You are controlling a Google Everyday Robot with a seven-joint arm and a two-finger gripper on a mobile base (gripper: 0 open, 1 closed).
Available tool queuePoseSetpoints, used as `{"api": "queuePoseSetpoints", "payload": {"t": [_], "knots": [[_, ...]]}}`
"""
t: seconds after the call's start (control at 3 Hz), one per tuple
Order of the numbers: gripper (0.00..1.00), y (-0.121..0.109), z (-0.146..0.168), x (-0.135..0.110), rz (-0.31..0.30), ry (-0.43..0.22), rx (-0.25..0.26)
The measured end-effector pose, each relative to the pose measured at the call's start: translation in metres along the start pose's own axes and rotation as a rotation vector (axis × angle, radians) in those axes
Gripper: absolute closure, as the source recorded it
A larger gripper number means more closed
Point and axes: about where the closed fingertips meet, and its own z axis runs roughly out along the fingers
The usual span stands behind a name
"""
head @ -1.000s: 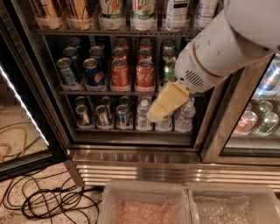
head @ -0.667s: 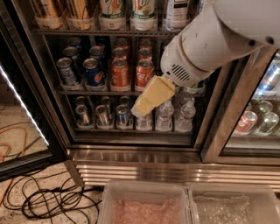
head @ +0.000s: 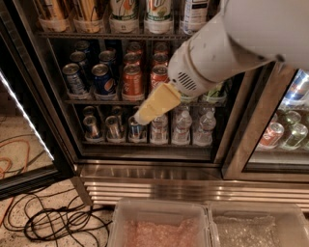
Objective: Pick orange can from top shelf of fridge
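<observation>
The tall slim metal orange can [head: 88,8], striped golden-orange and cream, stands at the far upper left on the dark wire top shelf [head: 111,35]. It sits in a clear plastic cup-shaped tray beside a second can of the same look. The glass-door fridge [head: 159,185] has a black inner frame and a ribbed stainless-steel base panel.

The smooth, rounded white plastic arm [head: 241,43] reaches in from the upper right. Its cream-yellow, wedge-shaped gripper [head: 142,117] tapers down and to the left. It hangs in front of the lower racks, well below the orange can and touching nothing. Whether it is spread or closed cannot be told from this side.

Behind it, the middle rack holds short soda cans [head: 132,79] in blue, orange-red and red. The bottom rack holds clear ribbed water bottles [head: 181,126]. Tangled black cables [head: 53,222] lie on the speckled floor at the near left, and two translucent plastic bins [head: 159,207] sit nearest.
</observation>
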Motion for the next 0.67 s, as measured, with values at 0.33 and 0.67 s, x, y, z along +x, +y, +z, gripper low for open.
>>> {"api": "queuePoseSetpoints", "payload": {"t": [0.33,0.67], "knots": [[0.00,0.002,0.043,-0.034,0.060,-0.101,0.026],[0.00,0.004,0.069,-0.068,0.093,-0.217,-0.004]]}}
